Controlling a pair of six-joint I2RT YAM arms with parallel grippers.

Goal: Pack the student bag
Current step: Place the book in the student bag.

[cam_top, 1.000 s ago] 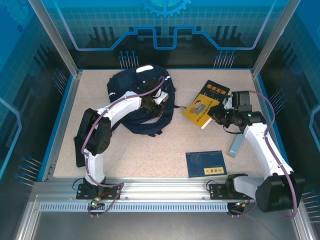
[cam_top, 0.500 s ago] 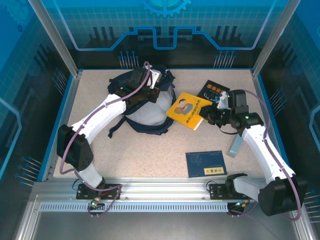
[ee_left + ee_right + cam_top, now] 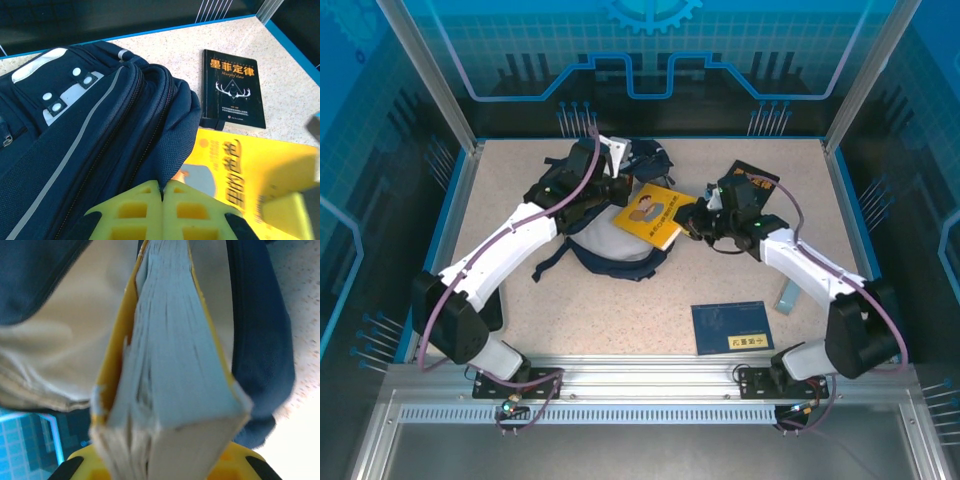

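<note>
The student bag [image 3: 582, 190], navy with white stripes, lies at the back left, its mouth held up and its pale lining [image 3: 60, 340] showing. My left gripper [image 3: 617, 187] is shut on the fabric rim of the bag [image 3: 75, 135], which is pinched between the yellow fingertips [image 3: 135, 205]. My right gripper [image 3: 699, 221] is shut on a yellow book [image 3: 650, 213], which it holds at the bag's mouth. In the right wrist view the yellow book [image 3: 170, 365] is seen edge on, pages toward me, pointing into the lining. The left wrist view has this yellow book [image 3: 250, 175] just below the rim.
A black book [image 3: 760, 181] with orange lettering lies at the back right, partly under my right arm, and also appears in the left wrist view [image 3: 234, 90]. A blue book [image 3: 732, 327] lies near the front edge. A small grey-blue object [image 3: 786, 295] sits right of it.
My left arm has stretched toward the back, pulling the bag's rim up and open. My right arm has carried the yellow book leftward from beside the black book to the bag's mouth.
</note>
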